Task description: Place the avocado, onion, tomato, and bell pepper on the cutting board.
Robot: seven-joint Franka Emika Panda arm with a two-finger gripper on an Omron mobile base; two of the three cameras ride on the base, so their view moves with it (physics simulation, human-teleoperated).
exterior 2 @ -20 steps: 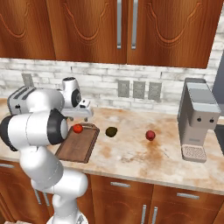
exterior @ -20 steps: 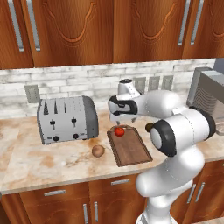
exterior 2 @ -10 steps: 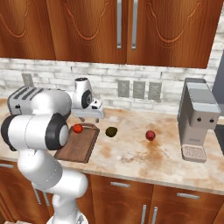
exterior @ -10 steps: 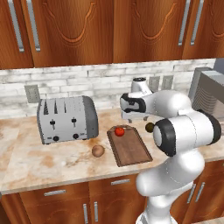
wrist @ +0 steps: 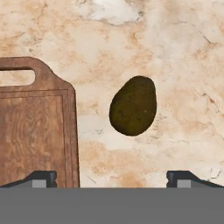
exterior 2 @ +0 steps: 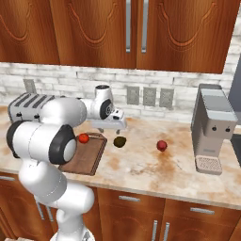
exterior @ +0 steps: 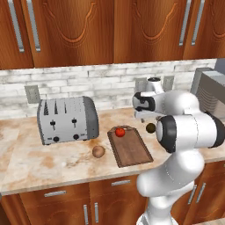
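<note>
1. Fingers (wrist: 112,178) spread wide apart, nothing between them; two dark tips at the bottom of the hand view, one over the board's edge, one over bare table
2. Fingers hang above the avocado (wrist: 133,106), not touching it; in the hand view it sits between the two tips and further up
3. Avocado lies on the table (exterior: 44,162) just beside the cutting board (exterior: 130,146), off its handle end, apart from the rim; also seen at (exterior: 150,128) and (exterior 2: 120,141)
4. Cutting board (wrist: 35,135) flat on the table, handle loop toward the back wall; board also at (exterior 2: 87,155)
5. Tomato (exterior: 119,132) rests on the board near the handle end, also at (exterior 2: 83,138)
6. Onion (exterior: 98,151) on the table just beside the board's long edge on the toaster side, not on the board
7. Small red round fruit (exterior 2: 162,145) on the table between avocado and coffee machine (exterior 2: 212,127), well apart from the board; cannot tell what kind
8. Toaster (exterior: 67,118) stands behind the onion, near the wall
9. Arm reaches from the base over the board's far end, hand (exterior: 145,103) level with the outlets on the wall
</note>
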